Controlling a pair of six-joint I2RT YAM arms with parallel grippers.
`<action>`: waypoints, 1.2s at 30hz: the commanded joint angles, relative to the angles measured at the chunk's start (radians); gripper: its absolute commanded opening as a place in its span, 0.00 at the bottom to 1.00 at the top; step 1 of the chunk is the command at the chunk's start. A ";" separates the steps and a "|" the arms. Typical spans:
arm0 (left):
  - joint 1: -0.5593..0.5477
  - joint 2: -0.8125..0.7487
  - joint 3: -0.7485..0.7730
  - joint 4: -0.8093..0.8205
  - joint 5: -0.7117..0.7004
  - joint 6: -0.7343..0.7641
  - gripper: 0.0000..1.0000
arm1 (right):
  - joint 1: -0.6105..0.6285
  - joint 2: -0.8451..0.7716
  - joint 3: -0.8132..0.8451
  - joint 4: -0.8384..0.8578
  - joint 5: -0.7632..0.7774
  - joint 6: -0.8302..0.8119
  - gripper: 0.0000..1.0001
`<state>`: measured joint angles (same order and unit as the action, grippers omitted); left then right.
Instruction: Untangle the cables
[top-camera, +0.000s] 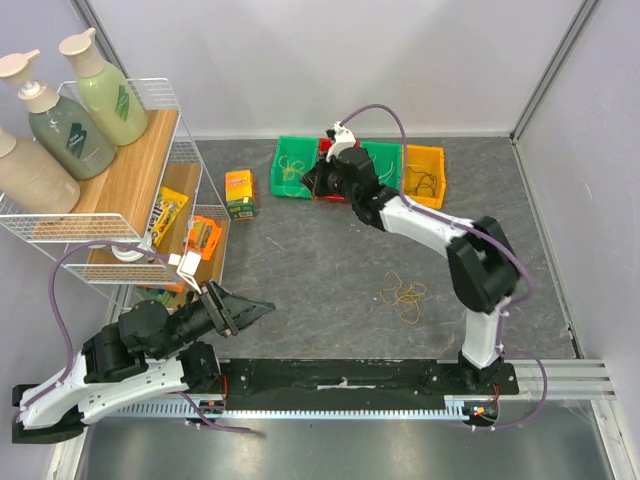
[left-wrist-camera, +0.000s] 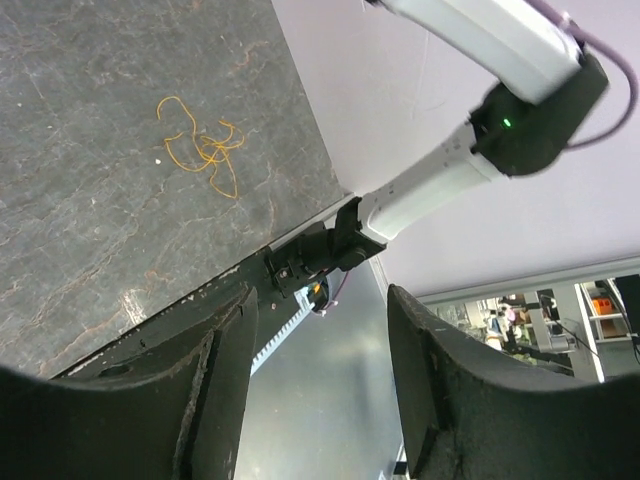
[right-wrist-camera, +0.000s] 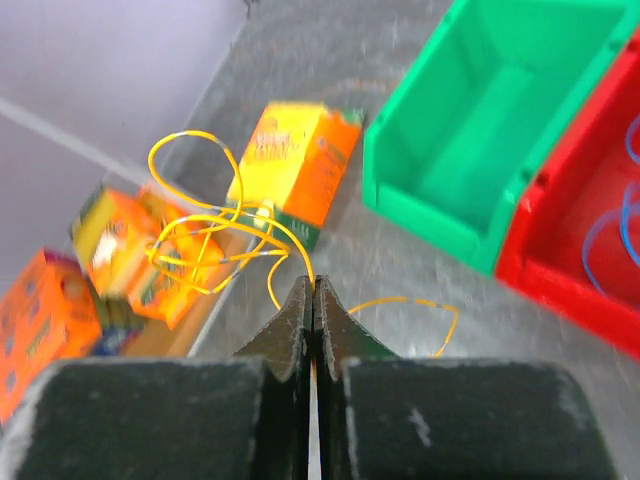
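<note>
Strands of yellow cable (right-wrist-camera: 215, 240) hang in a loose knot from the right arm's jaws, which are clenched on a single strand at their very tips. So fine a pinch probably serves to draw one wire free rather than drag the whole clump.

The right arm (top-camera: 430, 225) is stretched to the far row of bins, with its tip just beside the left green bin (top-camera: 283, 170). The top view shows yellow loops against that bin but not whether they lie in it. The right wrist view settles this: no wire on the green floor, and the loops dangling in the air. It also shows blue cables (right-wrist-camera: 592, 228) in the red bin (right-wrist-camera: 560, 290), which the arm largely hides from above.

Only the top view shows a black cable (top-camera: 420, 185) in the yellow bin (top-camera: 425, 152), so each bin looks meant for one colour. A second yellow tangle (top-camera: 403, 293) lies on the tabletop (top-camera: 320, 260) at near right. The left arm (top-camera: 150, 335) sits near left, seemingly parked out of the way. The left arm's jaws are released and hold nothing.
</note>
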<state>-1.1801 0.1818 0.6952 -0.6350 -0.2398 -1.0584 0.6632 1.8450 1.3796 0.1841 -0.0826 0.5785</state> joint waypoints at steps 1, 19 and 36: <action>0.000 0.022 -0.002 -0.008 0.030 0.021 0.60 | -0.039 0.211 0.175 0.338 -0.019 0.191 0.00; -0.001 0.033 0.029 -0.055 -0.007 0.006 0.60 | -0.057 0.616 0.729 -0.054 0.199 0.015 0.43; 0.000 0.110 0.032 -0.019 0.066 0.005 0.60 | -0.065 -0.473 -0.463 -0.432 0.259 0.079 0.71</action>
<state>-1.1793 0.2604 0.7193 -0.6838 -0.2512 -1.0550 0.6018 1.5635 1.1625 -0.1371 0.1005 0.5644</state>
